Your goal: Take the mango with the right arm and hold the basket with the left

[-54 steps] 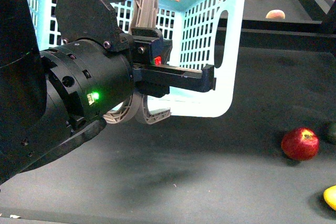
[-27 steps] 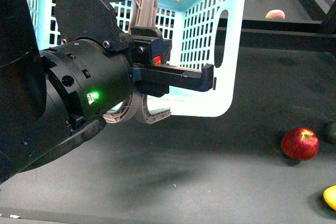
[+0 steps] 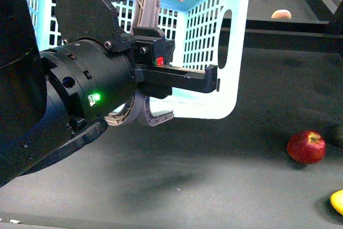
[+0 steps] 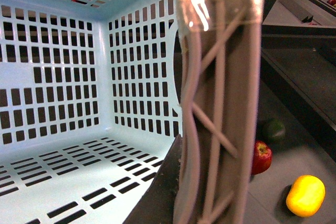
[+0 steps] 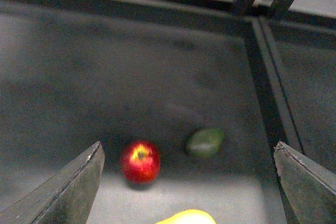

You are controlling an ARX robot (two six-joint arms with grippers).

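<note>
The mango (image 3: 337, 201) lies on the dark surface (image 3: 214, 186) at the far right of the front view, nearer the robot than the red apple (image 3: 306, 147) and well apart from the blue basket (image 3: 236, 52), so the right arm is clearly the closer one. The right gripper (image 5: 188, 149) is spread wide with nothing in it. Its wrist view catches the mango only as a yellow sliver at the frame edge, centred between the fingers, short of the apple and a green fruit (image 5: 206, 141). Only the left wrist view shows the whole oval, but not how its long axis sits to the right jaws. The left gripper (image 3: 151, 68) is at the basket's side wall, one pale finger (image 4: 220, 103) beside it; whether it grips cannot be told.
</note>
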